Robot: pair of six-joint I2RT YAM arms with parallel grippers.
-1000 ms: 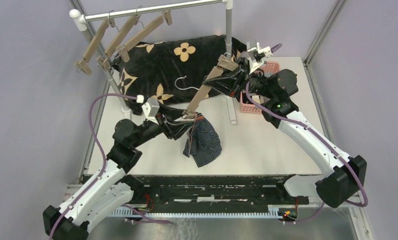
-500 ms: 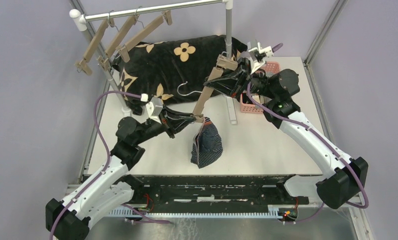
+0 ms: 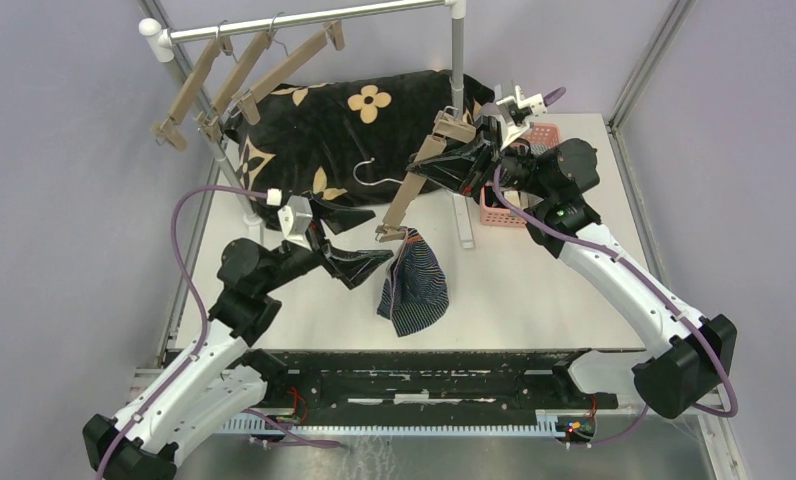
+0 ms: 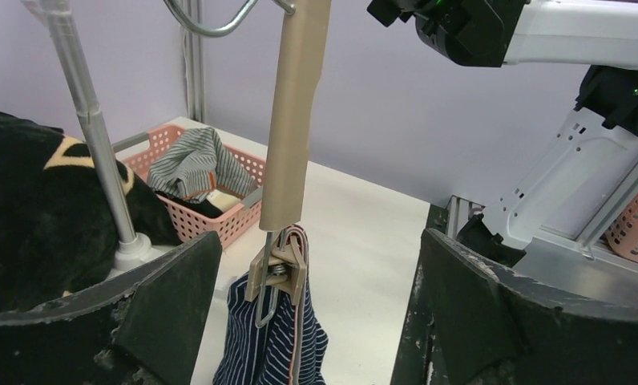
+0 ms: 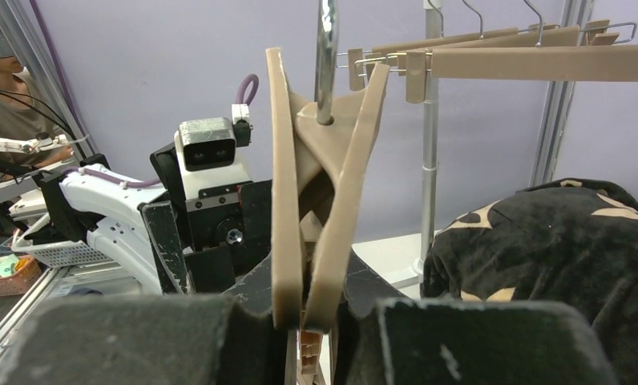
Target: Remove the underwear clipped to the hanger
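A wooden clip hanger (image 3: 419,175) hangs tilted, and my right gripper (image 3: 452,158) is shut on its upper end; the right wrist view shows its bars (image 5: 316,200) pinched between my jaws (image 5: 308,321). The navy thin-striped underwear (image 3: 414,285) hangs from the lower clip (image 4: 280,269) and shows in the left wrist view (image 4: 272,345). My left gripper (image 3: 379,237) is open and empty, just left of that clip, which lies ahead between the fingers (image 4: 163,297). The grey-white striped underwear (image 4: 191,164) lies in a pink basket (image 4: 236,220). The plain black one shows under it.
The big black cloth with tan flowers (image 3: 344,120) lies at the back under a rail (image 3: 304,20) holding three bare wooden hangers (image 3: 244,75). The rack post (image 3: 458,70) and its foot stand beside the pink basket (image 3: 491,208) under the right arm.
My left gripper was partly open at the lower clip; it has opened fully and drawn back to the left. The navy underwear still hangs from the clip. The right gripper keeps its hold.
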